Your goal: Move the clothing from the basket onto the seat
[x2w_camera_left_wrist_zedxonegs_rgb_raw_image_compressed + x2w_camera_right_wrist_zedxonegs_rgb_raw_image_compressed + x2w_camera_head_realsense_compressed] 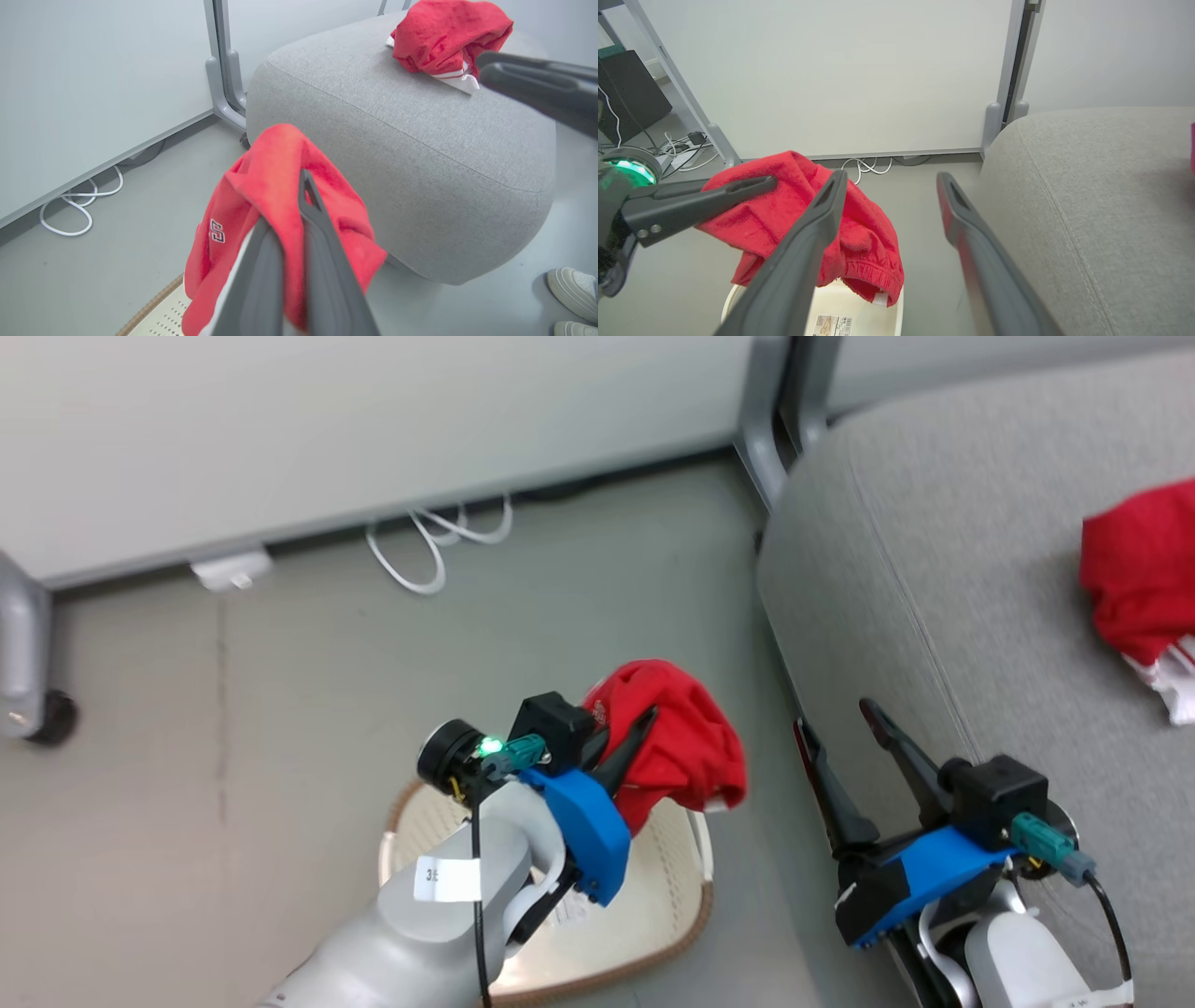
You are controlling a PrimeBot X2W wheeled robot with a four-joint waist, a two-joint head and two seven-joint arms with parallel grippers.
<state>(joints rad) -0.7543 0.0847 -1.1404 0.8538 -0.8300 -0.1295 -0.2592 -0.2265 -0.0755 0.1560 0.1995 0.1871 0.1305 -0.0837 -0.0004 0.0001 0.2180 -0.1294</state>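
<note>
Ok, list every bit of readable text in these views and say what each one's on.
"35", possibly cut off: small white label on the left arm's pale grey forearm.
Two white-and-black characters on the bright red fabric garment: folded, not surely readable.
Barcode sticker inside the cream-white perforated plastic basket: print too small to read.

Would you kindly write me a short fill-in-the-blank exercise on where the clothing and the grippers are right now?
1. The left gripper holds a ____ garment above the basket.
2. The right gripper is wide ____, holding nothing.
3. The other garment lies on the grey ____.
Missing words: red; open; sofa.
</note>
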